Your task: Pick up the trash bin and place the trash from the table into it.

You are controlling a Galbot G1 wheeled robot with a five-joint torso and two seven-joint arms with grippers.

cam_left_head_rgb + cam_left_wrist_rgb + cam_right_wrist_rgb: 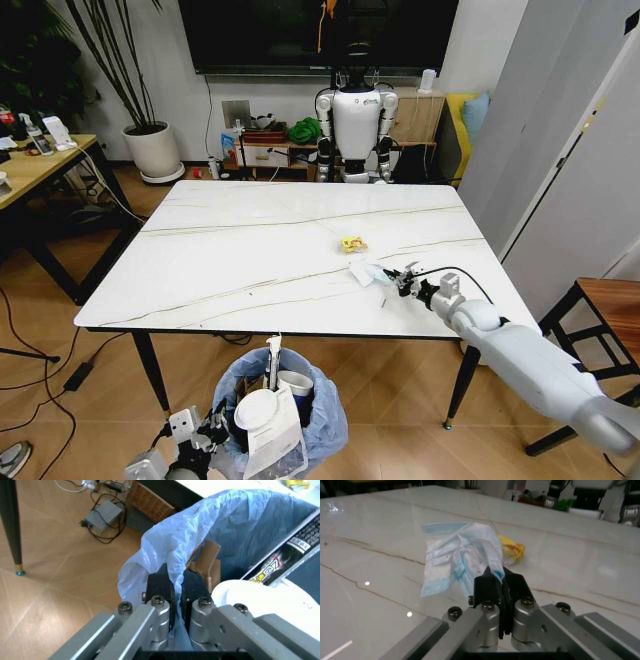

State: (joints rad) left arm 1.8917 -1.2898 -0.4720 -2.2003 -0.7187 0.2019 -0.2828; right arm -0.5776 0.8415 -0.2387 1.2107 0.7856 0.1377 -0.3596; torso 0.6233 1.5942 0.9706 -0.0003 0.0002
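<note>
Claws both clamp: right claw [495, 583] pinches a limp, light face mask by its corner, right of centre on the counter [250, 250]. Left claw [175, 587] grips the trash bin [290, 405] by its thin liner rim at lower centre.

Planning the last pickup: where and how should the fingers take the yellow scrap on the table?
Judging by its crumpled, raised shape, pinch the yellow scrap across its bunched top, coming from above on the right gripper's side. It lies alone on the table, beyond the face mask.

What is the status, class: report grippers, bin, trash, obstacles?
Left gripper shut on the trash bin liner rim. Right gripper shut on blue-and-white face mask on the table. Yellow scrap remains. Nothing in the way.
</note>
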